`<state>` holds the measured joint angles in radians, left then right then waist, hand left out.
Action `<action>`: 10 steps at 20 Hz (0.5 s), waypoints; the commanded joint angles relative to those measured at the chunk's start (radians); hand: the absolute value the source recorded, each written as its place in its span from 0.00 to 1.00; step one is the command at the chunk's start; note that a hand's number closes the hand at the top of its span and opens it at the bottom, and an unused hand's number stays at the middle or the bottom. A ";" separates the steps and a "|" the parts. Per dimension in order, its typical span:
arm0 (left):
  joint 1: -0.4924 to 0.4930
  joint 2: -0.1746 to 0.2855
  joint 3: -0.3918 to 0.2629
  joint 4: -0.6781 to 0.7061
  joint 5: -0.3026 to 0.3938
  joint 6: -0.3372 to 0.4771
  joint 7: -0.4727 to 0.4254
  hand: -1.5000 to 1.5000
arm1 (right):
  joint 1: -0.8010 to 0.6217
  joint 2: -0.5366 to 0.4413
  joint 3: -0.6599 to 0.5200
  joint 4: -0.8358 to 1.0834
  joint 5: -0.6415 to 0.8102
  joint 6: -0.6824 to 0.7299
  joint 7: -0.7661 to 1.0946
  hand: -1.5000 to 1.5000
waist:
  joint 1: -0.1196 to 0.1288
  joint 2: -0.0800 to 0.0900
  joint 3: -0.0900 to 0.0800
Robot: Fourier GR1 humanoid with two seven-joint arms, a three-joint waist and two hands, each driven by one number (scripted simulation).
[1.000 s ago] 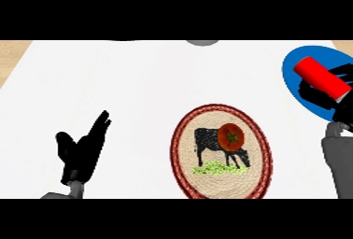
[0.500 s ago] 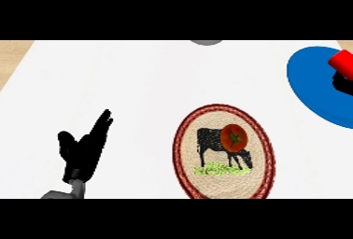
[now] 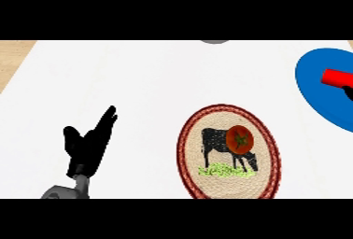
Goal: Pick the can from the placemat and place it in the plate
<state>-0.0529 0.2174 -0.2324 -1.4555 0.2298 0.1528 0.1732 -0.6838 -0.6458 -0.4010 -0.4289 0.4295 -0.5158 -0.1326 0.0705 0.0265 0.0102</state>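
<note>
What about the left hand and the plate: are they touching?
Apart. The head view shows a strip of bare white counter between the left hand and the plate's rim.

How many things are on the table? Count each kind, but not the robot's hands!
Plates: 1, the blue plate
Cans: 1, the red can
Placemats: 1, the cow placemat
Tomatoes: 1, the tomato on the placemat
Unknown: 1, a grey thing cut off at the top edge
Total: 5
</note>
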 commanded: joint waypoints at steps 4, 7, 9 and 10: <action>0.022 -0.003 0.005 0.033 0.013 -0.017 0.011 0.50 | -0.031 -0.029 -0.066 0.122 -0.071 0.142 -0.175 0.00 | 0.000 0.008 -0.001; 0.047 0.002 0.008 0.031 0.018 -0.026 0.005 0.50 | -0.028 -0.003 -0.121 0.118 -0.132 0.167 -0.283 0.00 | -0.004 0.006 0.000; 0.002 -0.010 0.012 0.040 0.008 -0.003 0.029 0.50 | -0.064 0.006 -0.172 0.112 -0.179 0.138 -0.312 0.00 | -0.009 0.007 0.000; 0.050 0.006 0.000 0.034 -0.001 -0.024 -0.004 0.50 | -0.095 -0.006 -0.201 0.106 -0.205 0.137 -0.304 0.00 | 0.007 0.008 0.000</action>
<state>-0.0425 0.2207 -0.2184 -1.4571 0.2312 0.1428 0.1646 -0.7386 -0.6542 -0.5236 -0.3226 0.3005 -0.3786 -0.3691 0.0712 0.0278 0.0153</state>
